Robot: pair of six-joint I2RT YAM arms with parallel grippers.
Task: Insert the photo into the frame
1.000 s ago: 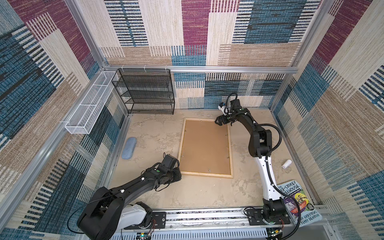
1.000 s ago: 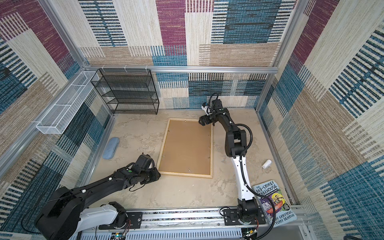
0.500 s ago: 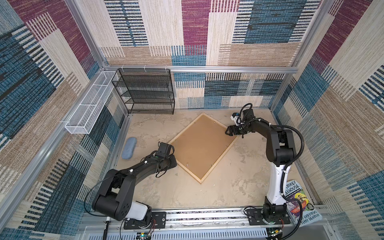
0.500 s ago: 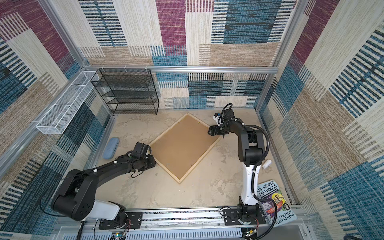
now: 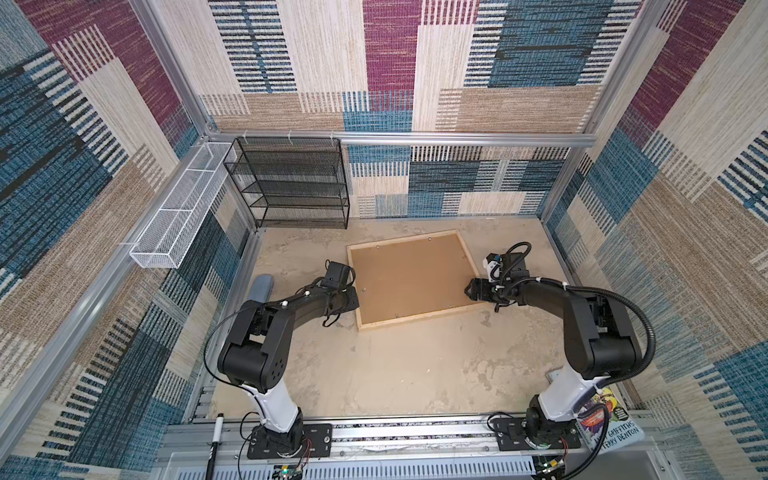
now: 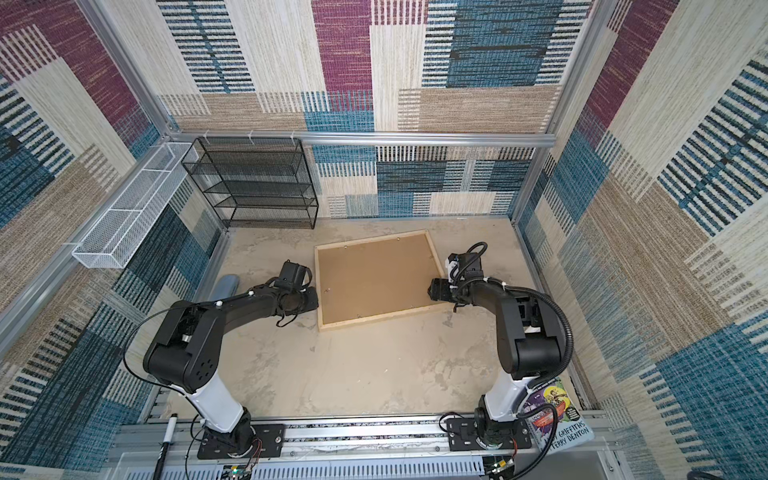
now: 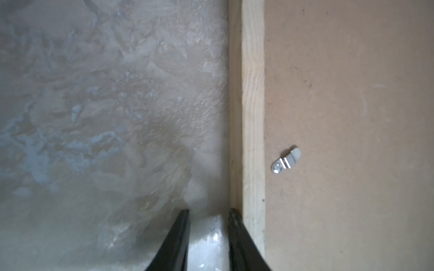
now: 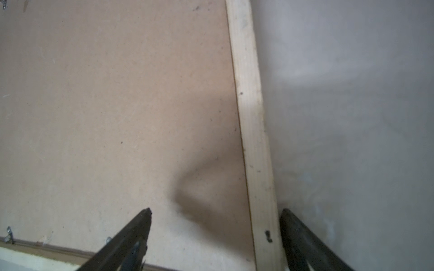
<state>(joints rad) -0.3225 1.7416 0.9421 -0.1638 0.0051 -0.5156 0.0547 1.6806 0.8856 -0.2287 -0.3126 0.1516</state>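
The frame [image 5: 419, 318], thin pale wood strips, lies back up on the table, its long side running across in both top views [image 6: 382, 316]. A brown backing board [image 5: 409, 280] fills it, and the photo is hidden. My left gripper [image 5: 353, 301] sits low at the frame's left strip [image 7: 253, 105]. It [image 7: 209, 211] is open a little over bare table, with one finger against the strip's outer side. My right gripper [image 5: 471, 293] stands open at the right strip [image 8: 252, 129]. It [image 8: 216, 210] straddles the wood, one finger above the board [image 8: 117, 105] and one outside.
A small metal turn clip [image 7: 286, 162] sits on the board near the left strip. A black mesh shelf [image 5: 291, 183] stands at the back left, with a white wire basket [image 5: 178, 212] on the left wall. A blue-grey pad [image 5: 262, 289] lies left, a book [image 5: 611, 424] front right.
The frame has swung clockwise on the table, from long side front-to-back, through a diamond pose, to long side across. Both grippers moved along at its left and right edges.
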